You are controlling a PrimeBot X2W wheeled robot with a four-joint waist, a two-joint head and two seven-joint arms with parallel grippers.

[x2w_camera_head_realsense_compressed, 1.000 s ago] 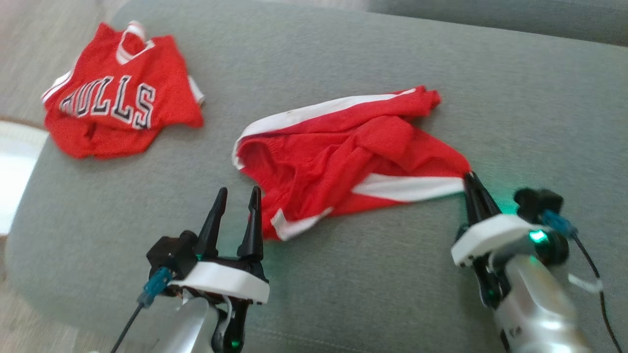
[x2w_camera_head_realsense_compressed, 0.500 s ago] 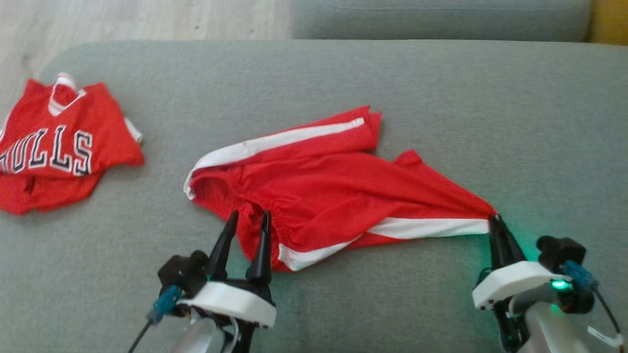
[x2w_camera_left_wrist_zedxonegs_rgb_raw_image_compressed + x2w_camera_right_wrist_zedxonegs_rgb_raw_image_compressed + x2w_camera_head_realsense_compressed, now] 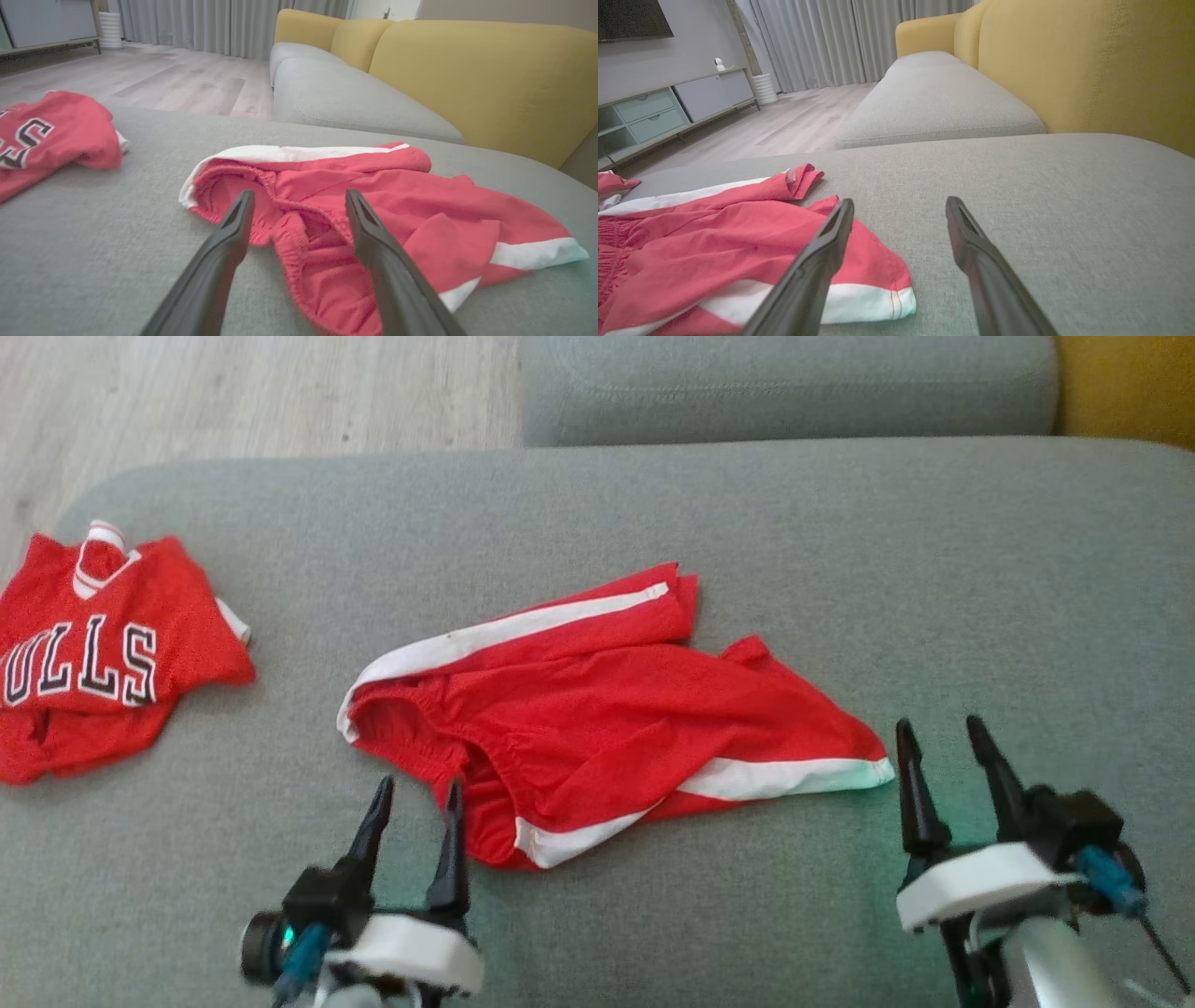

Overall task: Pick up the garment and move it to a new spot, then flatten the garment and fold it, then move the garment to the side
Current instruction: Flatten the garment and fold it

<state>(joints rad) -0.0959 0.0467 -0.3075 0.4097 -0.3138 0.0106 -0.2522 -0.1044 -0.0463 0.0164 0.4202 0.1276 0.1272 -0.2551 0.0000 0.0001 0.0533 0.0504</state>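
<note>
A wide grey sofa cushion (image 3: 709,513) is seen, with a yellow backrest (image 3: 1087,65) behind it. Red shorts (image 3: 607,709) with white side stripes are spread crumpled near the cushion's middle, towards its near edge. A red jersey (image 3: 84,653) is laid at the left edge, well apart from the shorts. The left gripper (image 3: 418,784) is held spread at the waistband, with nothing pinched. The right gripper (image 3: 938,721) is likewise spread and empty, just beside the white-trimmed leg hem.
</note>
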